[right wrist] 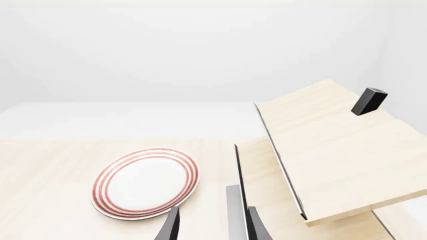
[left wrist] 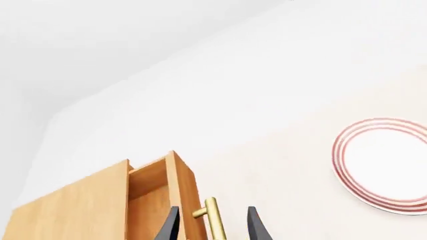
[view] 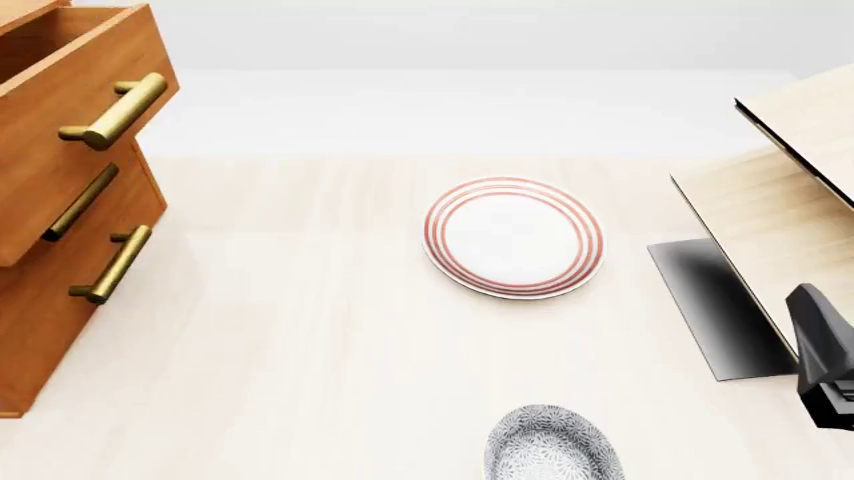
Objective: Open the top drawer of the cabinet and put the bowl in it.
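1. Left wrist view: the left claw [left wrist: 212, 225] shows as two dark fingertips spread apart, with the brass bar handle [left wrist: 212, 217] of the top drawer [left wrist: 179, 197] standing beyond them. Neither tip can be seen touching the bar, so the claw is open and still away from it. The drawer is pulled out from the cabinet [left wrist: 73, 207], its inner wall showing. Beyond, on the pale worktop [left wrist: 280, 170], lies the red-ringed plate [left wrist: 387, 162].

2. Front view: the cabinet stands at the left edge of the worktop, and its top drawer juts out well past the two lower drawers [view: 74, 250]. The plate lies flat near the middle. The bowl [view: 554, 445], speckled grey and white, sits on the worktop at the near edge, well apart from the cabinet and nearer than the plate. A pale light-wood structure [view: 787, 180] stands on the right, and a dark fingertip of the right claw [view: 825, 355] shows at the right edge; the left claw is out of view here.

3. Right wrist view: the right claw [right wrist: 212, 225] has its two dark fingertips apart and holds nothing. It faces the plate and the light-wood structure, on whose top a small black block [right wrist: 369, 101] rests.
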